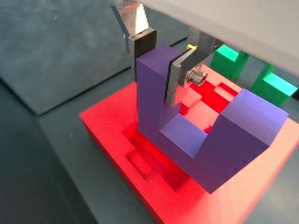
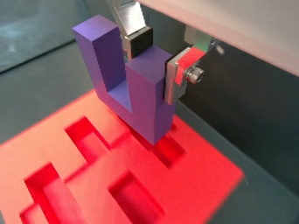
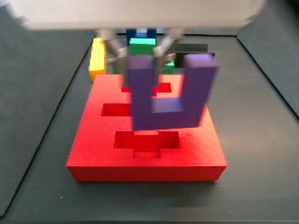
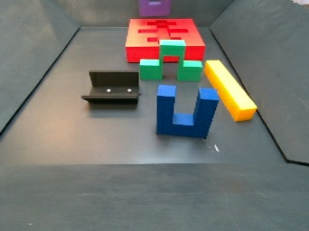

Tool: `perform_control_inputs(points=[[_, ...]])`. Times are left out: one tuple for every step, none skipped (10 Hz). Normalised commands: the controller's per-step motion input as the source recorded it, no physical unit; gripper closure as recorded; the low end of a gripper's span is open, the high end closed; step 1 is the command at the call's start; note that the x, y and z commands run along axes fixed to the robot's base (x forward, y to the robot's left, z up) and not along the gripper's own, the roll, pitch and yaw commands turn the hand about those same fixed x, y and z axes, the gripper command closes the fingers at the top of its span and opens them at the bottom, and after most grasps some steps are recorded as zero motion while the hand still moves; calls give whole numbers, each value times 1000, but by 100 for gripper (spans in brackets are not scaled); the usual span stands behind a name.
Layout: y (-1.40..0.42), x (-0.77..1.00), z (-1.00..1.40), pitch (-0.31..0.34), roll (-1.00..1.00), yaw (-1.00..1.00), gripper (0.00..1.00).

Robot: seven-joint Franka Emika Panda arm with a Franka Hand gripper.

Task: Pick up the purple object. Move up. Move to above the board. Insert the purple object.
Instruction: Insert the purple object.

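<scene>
The purple object (image 1: 211, 140) is seen as smooth matt plastic, held over the board (image 2: 70, 166) by the gripper (image 2: 156, 54), whose fingers (image 2: 184, 68) are made of flat brushed silver metal with dark matt pads; the board is rendered in a bright red, smooth, faintly glossy plastic. The blue block (image 4: 183, 110), green blocks (image 4: 169, 60) and yellow bar (image 4: 229, 88) are shown in the same smooth plastic, while the fixture (image 4: 114, 88) is finished in dark matt metal and the floor (image 4: 85, 135) in dull grey.
</scene>
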Motion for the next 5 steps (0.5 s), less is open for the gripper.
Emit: perform_control_inputs(points=[[-54,-671,-329,0,283,-394,100],[-174,-86,-23,-14,59,-157,100],[0,11,-17,0,0,0,100],[-109,157,-354,0,0,26,100],[-180,100,-380,0,0,51,100]])
